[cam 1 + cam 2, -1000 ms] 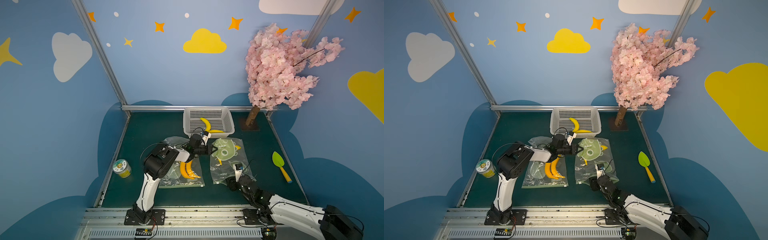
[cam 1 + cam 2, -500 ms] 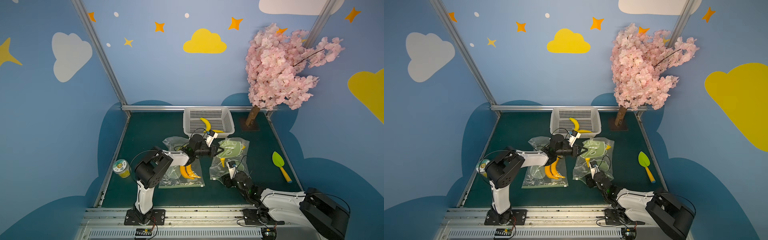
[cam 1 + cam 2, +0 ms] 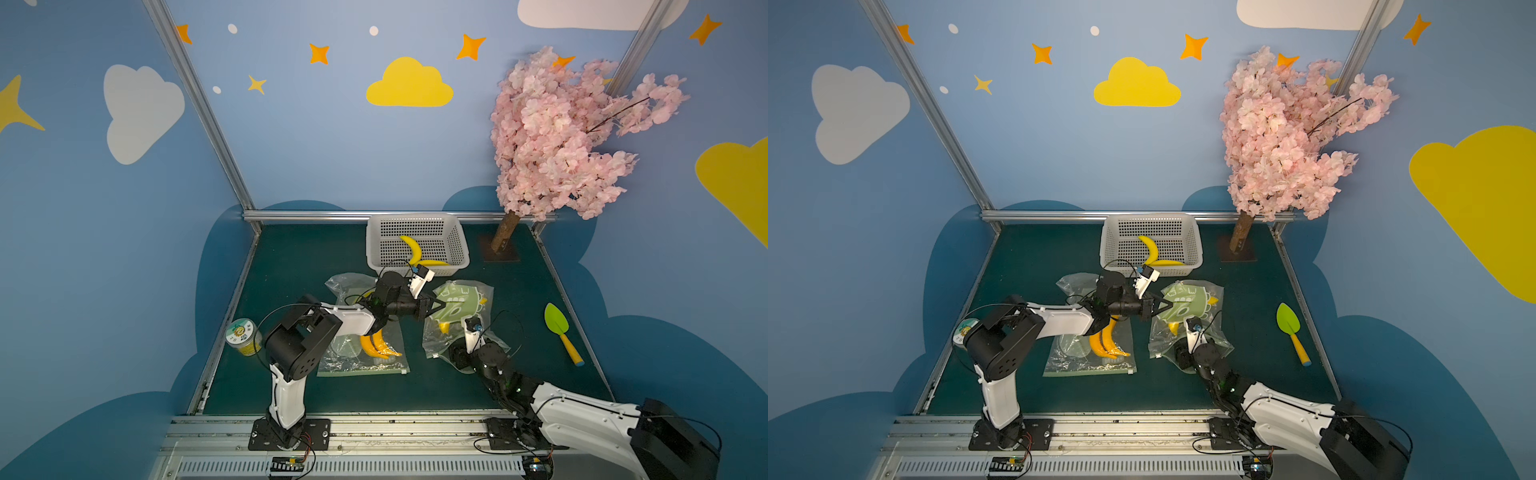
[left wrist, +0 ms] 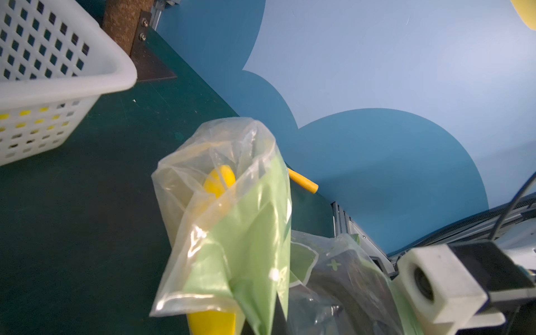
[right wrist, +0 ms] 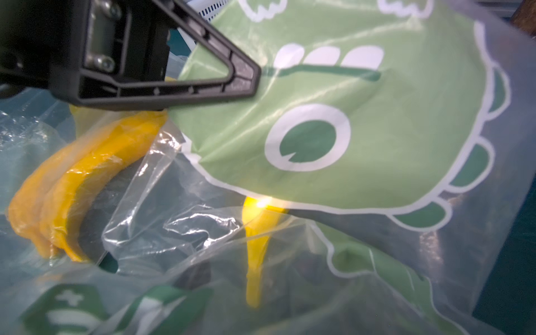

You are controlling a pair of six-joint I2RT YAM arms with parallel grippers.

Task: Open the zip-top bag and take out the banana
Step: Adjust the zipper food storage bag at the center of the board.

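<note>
left pincer (image 3: 437, 305): pressed together on the edge of the bag (image 3: 459, 307), that side held up off the table (image 3: 311, 266).
right pincer (image 3: 456, 356): at the bag's near edge, under the plastic (spread or closed cannot be told).
banana (image 5: 255, 261): inside the bag.
basket (image 3: 415, 222): at the back of the table, behind the bag.

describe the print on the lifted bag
The bag has a green cartoon dinosaur, white-outlined; clearest in the right wrist view.

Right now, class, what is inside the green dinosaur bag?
A yellow banana: one thin end shows through clear plastic of the dinosaur bag; the green print hides its middle.
</note>
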